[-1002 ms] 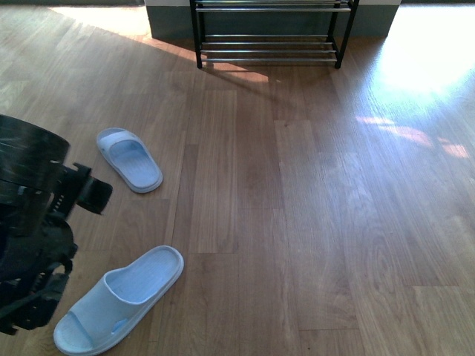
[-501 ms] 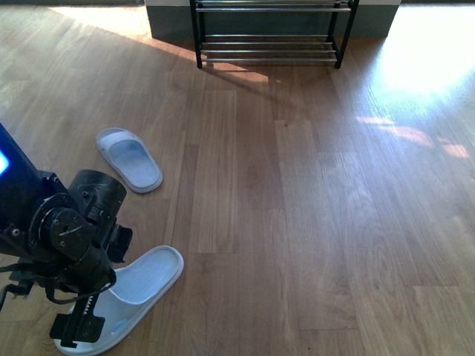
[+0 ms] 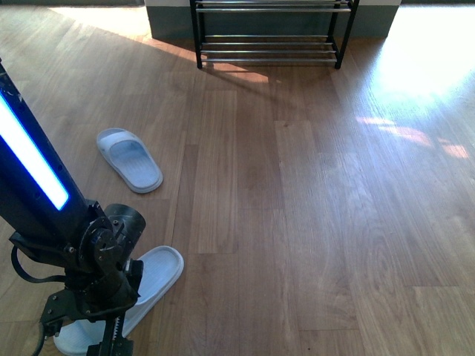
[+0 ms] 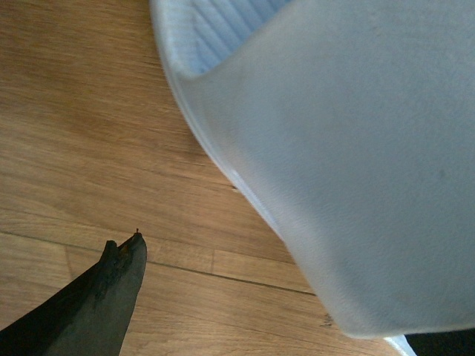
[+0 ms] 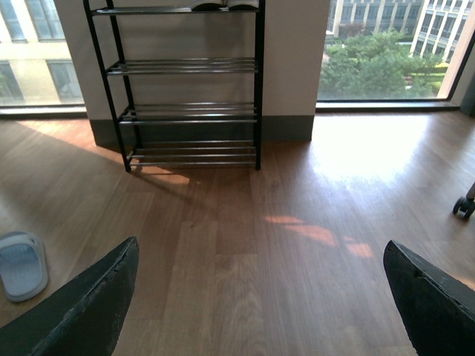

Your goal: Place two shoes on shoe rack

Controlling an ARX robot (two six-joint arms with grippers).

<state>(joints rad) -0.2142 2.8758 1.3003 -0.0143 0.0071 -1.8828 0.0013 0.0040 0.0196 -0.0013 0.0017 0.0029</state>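
The left gripper (image 3: 90, 332) hangs over the near slide (image 3: 159, 271), jaws apart, maybe not touching it. The right gripper (image 5: 260, 246) is wide open and holds nothing.

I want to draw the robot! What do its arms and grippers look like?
The left arm is black, with a glowing blue-white light strip, a round joint and a looping black cable. The right gripper has two dark, pointed fingers.
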